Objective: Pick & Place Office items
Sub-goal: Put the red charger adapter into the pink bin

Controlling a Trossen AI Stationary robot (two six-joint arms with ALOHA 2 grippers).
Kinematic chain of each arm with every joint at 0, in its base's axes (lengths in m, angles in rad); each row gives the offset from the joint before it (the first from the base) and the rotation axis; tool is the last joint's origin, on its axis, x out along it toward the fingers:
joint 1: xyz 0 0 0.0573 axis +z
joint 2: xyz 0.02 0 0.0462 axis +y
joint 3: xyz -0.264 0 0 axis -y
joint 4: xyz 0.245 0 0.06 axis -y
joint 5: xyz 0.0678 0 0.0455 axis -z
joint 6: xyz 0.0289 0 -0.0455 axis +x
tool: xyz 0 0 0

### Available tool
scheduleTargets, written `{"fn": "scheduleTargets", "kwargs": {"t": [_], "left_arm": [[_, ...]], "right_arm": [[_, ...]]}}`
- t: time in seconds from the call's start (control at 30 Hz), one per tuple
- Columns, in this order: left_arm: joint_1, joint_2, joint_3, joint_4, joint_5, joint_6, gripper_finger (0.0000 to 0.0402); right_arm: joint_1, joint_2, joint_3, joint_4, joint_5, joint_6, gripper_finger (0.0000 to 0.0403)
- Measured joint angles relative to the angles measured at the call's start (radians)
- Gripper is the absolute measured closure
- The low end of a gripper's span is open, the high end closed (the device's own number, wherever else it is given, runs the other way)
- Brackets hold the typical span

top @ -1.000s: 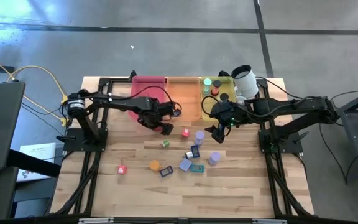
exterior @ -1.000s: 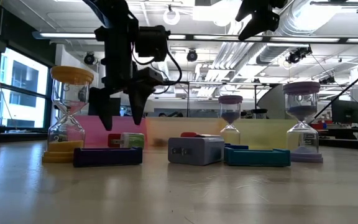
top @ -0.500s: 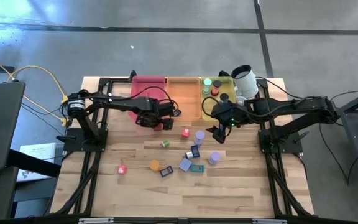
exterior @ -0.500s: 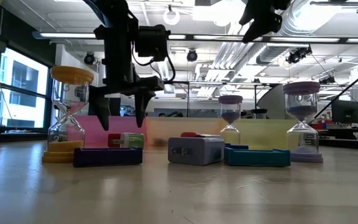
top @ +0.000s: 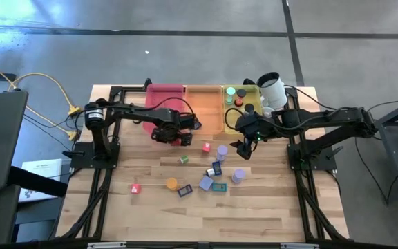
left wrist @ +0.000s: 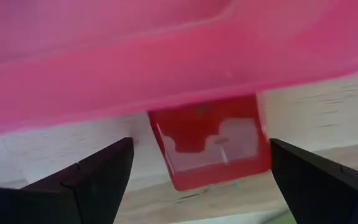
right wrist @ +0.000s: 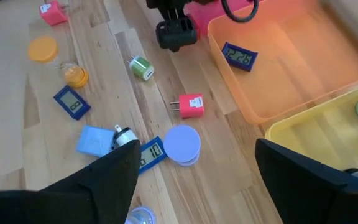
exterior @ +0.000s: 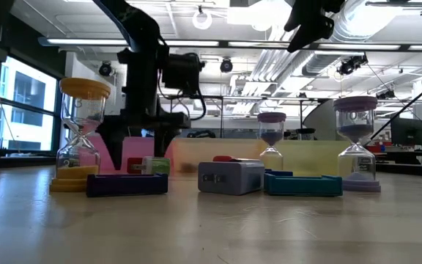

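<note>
**Left gripper over a red block by the pink tray**

High view: the left gripper point(top: 173, 135) is hovering at the pink tray point(top: 163, 93); the right gripper point(top: 244, 149) is waiting, fingers apart and empty.

Left wrist view: wide-spread fingers point(left wrist: 98, 177) are flanking the red block point(left wrist: 209, 148) lying on the table, touching the tray's edge.

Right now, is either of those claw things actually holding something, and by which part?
Nothing is held. The left gripper has its jaws open either side of a red block beside the pink tray. The right gripper hangs open and empty.
</note>
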Motion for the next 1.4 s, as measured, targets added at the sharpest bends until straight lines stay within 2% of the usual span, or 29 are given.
{"fn": "scheduleTargets", "kwargs": {"t": [0.27,0.37,0.67,1.03,1.2,1.4], "left_arm": [[0.001,0.031,0.004,0.002,-0.005,0.056,0.0044],[0.003,0.032,0.003,0.006,-0.022,0.045,0.0044],[0.044,0.034,0.002,0.014,0.01,-0.049,0.0044],[0.079,0.035,0.0,0.033,0.009,-0.007,0.0047],[0.086,0.036,-0.001,0.027,0.001,0.003,0.009],[0.086,0.036,-0.002,0.015,-0.014,0.023,0.0183]], "right_arm": [[0.0,0.0,0.0,0.0,-0.005,0.0,0.0097],[0.0,0.0,0.0,0.0,-0.005,0.0,0.0097],[0.0,0.0,0.0,0.0,-0.005,0.0,0.0097],[0.0,0.0,0.0,0.0,-0.005,0.008,0.0097],[0.0,0.0,0.0,0.0,-0.005,0.008,0.0097],[0.0,0.0,0.0,0.0,-0.005,0.008,0.0097]]}}
